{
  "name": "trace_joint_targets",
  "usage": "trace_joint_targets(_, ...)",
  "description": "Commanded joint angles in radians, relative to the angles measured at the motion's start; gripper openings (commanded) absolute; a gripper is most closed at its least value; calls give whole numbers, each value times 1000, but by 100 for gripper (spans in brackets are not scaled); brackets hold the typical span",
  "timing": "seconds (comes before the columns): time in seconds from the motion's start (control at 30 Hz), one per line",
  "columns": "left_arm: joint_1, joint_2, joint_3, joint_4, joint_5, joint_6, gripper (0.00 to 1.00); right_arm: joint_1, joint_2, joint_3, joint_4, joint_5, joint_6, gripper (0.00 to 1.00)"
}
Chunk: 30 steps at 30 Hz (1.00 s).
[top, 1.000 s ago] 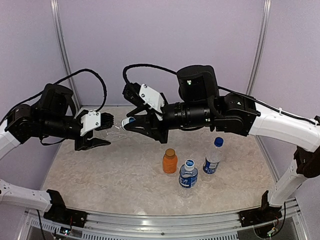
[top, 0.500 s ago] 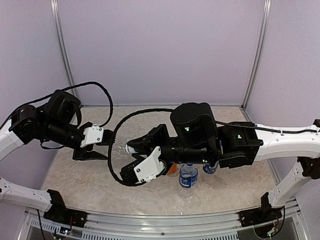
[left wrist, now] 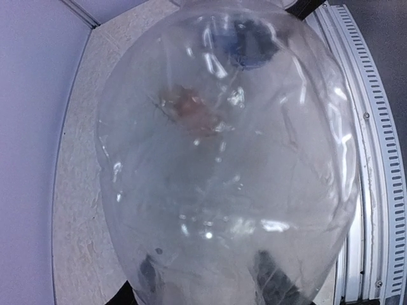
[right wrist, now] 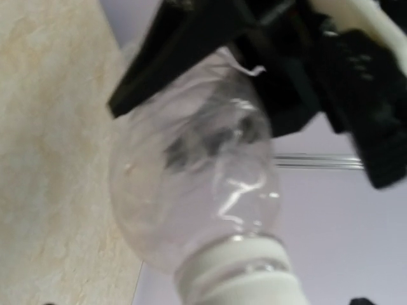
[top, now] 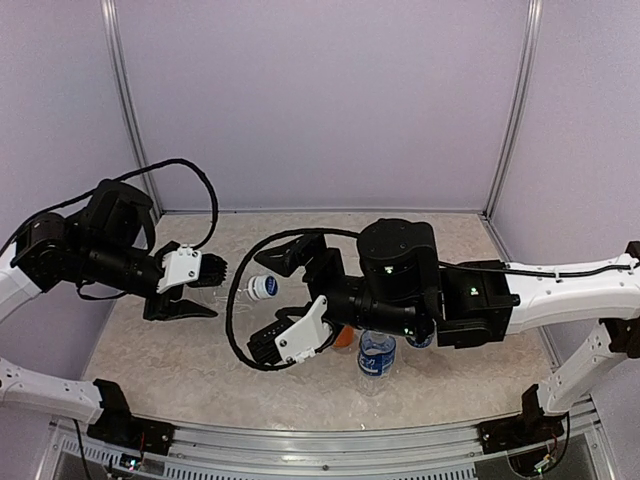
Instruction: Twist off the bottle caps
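My left gripper (top: 205,288) is shut on a clear unlabelled bottle (top: 228,278), held sideways above the table's left side. That bottle (left wrist: 216,159) fills the left wrist view, with dark fingers (left wrist: 275,281) pressing its base. Its white cap with a blue top (top: 263,287) points at my right gripper (top: 263,308), which is open, its fingers spread above and below the cap without touching it. The right wrist view shows the bottle's shoulder (right wrist: 191,190) and pale neck end (right wrist: 245,276); my left gripper's fingers are at the top of the frame.
A blue-labelled bottle (top: 377,353) stands at the near centre. An orange juice bottle (top: 346,338) and another blue-labelled bottle (top: 421,340) are mostly hidden behind my right arm. A black cable (top: 232,325) loops under the right wrist.
My right gripper was shut on the cap and now stands wide open around it. The right wrist has rolled further, and both arms have lowered slightly with the bottle.
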Motion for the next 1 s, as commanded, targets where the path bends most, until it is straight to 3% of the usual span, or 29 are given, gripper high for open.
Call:
trace_joint_targets(0.0, -7, -17, -6, 46, 18, -59, 46, -4, -68, -37, 137, 6, 81, 99)
trace_joint_targets(0.13, -7, -17, -8, 105, -25, -95, 46, -4, -113, -72, 237, -35, 244, 99)
trace_joint_targets(0.27, -6, -12, -35, 248, -155, -105, 49, -19, -154, -58, 329, -127, 592, 99)
trace_joint_targets(0.43, -3, -2, -80, 440, -324, -62, 49, -63, -181, -53, 456, -55, 1073, 99)
trace_joint_targets(0.5, -13, -13, -107, 500, -363, -31, 49, -115, -140, 27, 353, -58, 1308, 98)
trace_joint_targets(0.6, -17, -15, -137, 572, -406, 16, 49, -185, -30, 218, 46, -78, 1574, 93)
trace_joint_targets(0.7, -18, -15, -152, 600, -420, 34, 50, -197, 49, 341, -94, -70, 1623, 89)
trace_joint_targets(0.97, -18, -22, -164, 586, -404, 29, 50, -204, 63, 328, -76, -103, 1646, 78)
